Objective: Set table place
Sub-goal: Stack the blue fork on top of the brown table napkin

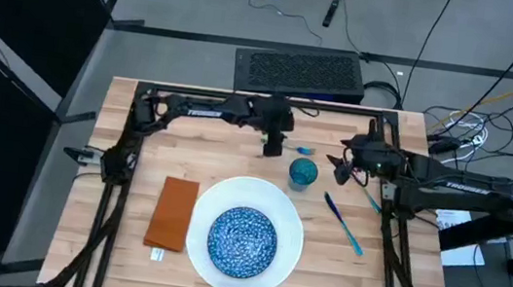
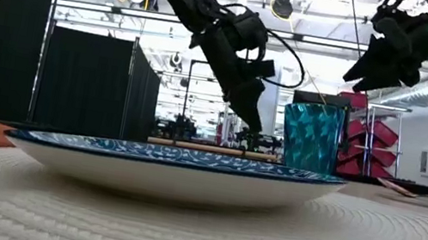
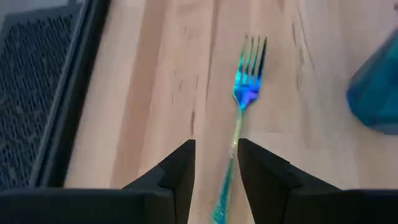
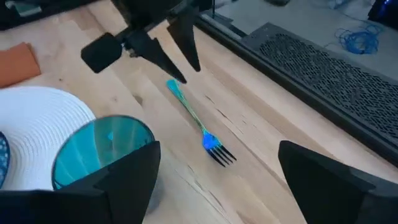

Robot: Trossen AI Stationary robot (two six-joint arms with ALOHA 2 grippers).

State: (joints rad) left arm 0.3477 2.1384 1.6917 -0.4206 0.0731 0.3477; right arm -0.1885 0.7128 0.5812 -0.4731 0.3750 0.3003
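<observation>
A teal-blue fork (image 3: pixel 249 87) lies flat on the table (image 1: pixel 136 168) near its far edge, tines toward the right. My left gripper (image 3: pixel 216 168) is open and points down over the fork's handle, one finger on each side. The small teal cup (image 1: pixel 303 174) stands just near of the fork. My right gripper (image 4: pixel 217 180) hangs wide open above the table to the right of the cup, holding nothing. The blue speckled plate (image 1: pixel 242 243) sits on the white placemat (image 1: pixel 290 228). The orange-brown napkin (image 1: pixel 172 214) lies to the plate's left. My left gripper's fingers come from above and stand on either side of the fork's handle (image 3: pixel 234 152), which runs between them and lies flat on the table. Whether either finger touches the handle, I cannot tell.
More slim teal cutlery (image 1: pixel 343 223) lies slanted to the right of the plate. A black perforated box (image 1: pixel 297 70) stands just beyond the table's far edge. Bare wood shows between the fork and the far edge and at the table's left.
</observation>
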